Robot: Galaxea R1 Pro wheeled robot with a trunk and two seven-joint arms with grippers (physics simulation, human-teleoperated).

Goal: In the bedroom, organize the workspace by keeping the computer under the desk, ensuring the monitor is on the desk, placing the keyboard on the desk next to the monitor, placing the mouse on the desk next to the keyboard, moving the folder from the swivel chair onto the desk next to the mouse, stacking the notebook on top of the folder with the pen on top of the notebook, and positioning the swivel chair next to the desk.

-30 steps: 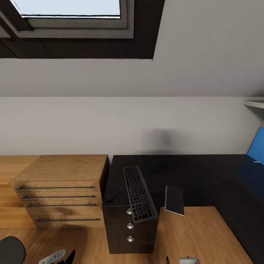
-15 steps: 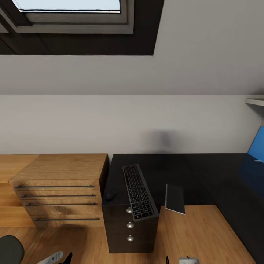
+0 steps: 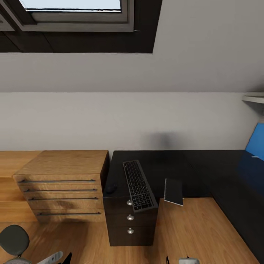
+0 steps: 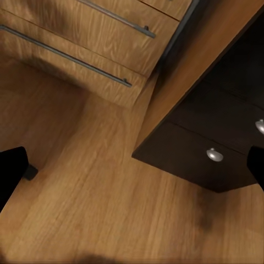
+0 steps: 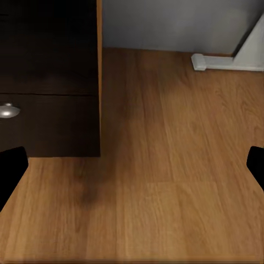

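The glossy black desk [image 3: 165, 165] stands against the white wall. On its left end lies the keyboard [image 3: 138, 185], its near end hanging over the front edge. The small dark mouse [image 3: 111, 189] sits just left of it. The dark grey notebook [image 3: 173, 191] rests to the right, also overhanging the edge. A rounded dark grey part of the swivel chair [image 3: 14, 240] shows at the lower left. My left gripper [image 4: 132, 170] is open above the wooden floor near the drawers. My right gripper [image 5: 132, 168] is open over bare floor, holding nothing.
A light wooden drawer chest [image 3: 62, 183] stands left of the desk. A black drawer unit with three round knobs [image 3: 130, 220] sits under the desk's left end. The blue back panel [image 3: 255, 145] is at the far right. A white desk leg [image 5: 250, 52] stands on the floor.
The whole head view has shifted: desk and chest sit slightly higher and smaller, and more of the chair shows at the lower left. The things on the desk have not moved.
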